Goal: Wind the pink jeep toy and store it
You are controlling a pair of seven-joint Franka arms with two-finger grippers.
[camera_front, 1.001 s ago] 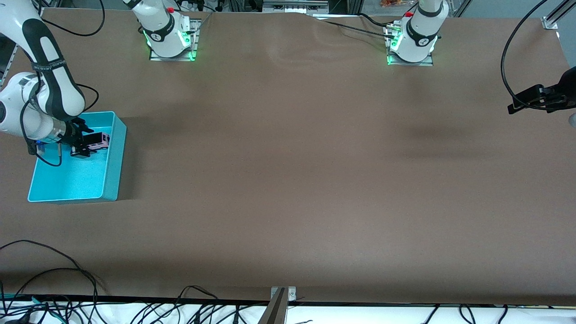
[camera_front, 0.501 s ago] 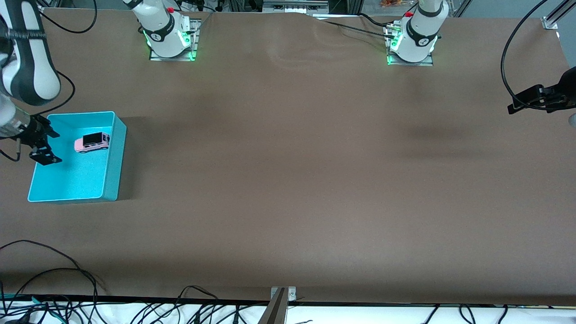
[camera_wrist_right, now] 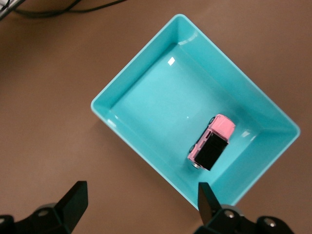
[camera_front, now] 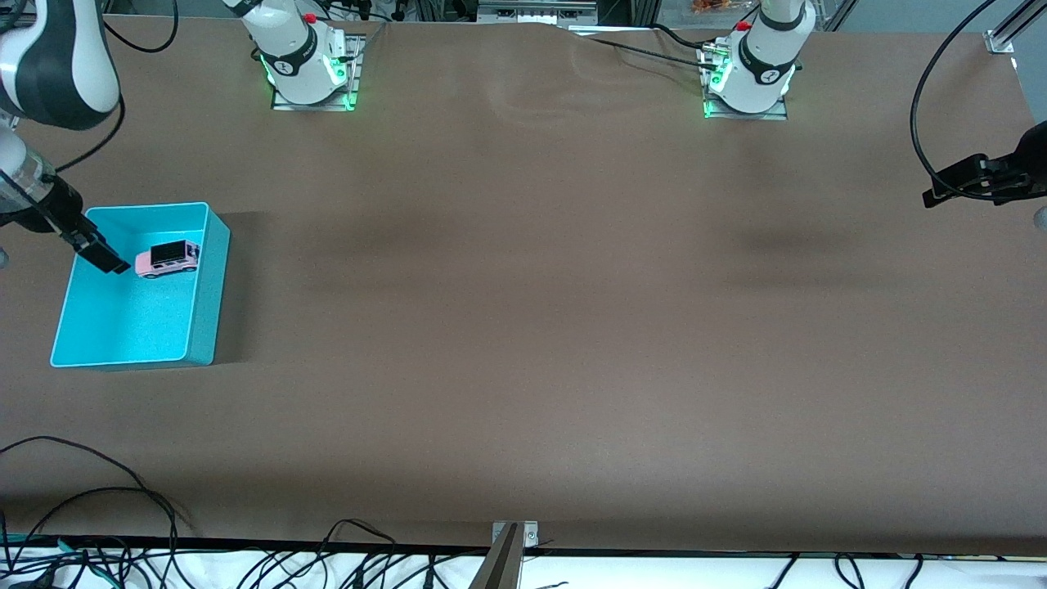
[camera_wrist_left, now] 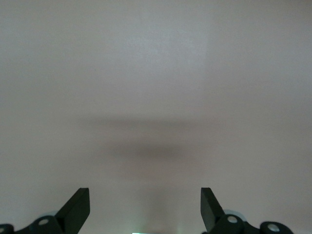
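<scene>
The pink jeep toy (camera_front: 168,258) stands on its wheels inside the turquoise bin (camera_front: 209,282), in the part of the bin farther from the front camera. It also shows in the right wrist view (camera_wrist_right: 212,142), inside the bin (camera_wrist_right: 132,67). My right gripper (camera_front: 100,253) is open and empty, up in the air over the bin's edge at the right arm's end of the table; its fingers are wide apart in the right wrist view (camera_wrist_right: 141,204). My left gripper (camera_front: 955,183) waits open and empty over bare table at the left arm's end (camera_wrist_left: 145,209).
The two arm bases (camera_front: 307,61) (camera_front: 748,74) stand at the table's edge farthest from the front camera. Loose black cables (camera_front: 98,523) lie along the edge nearest that camera, with a metal bracket (camera_front: 514,536) at its middle. Brown table surface fills the space between.
One second ago my right gripper was down in the bin around the jeep. It has let go, pulled away toward the bin's edge and risen. The jeep stays in the bin.
</scene>
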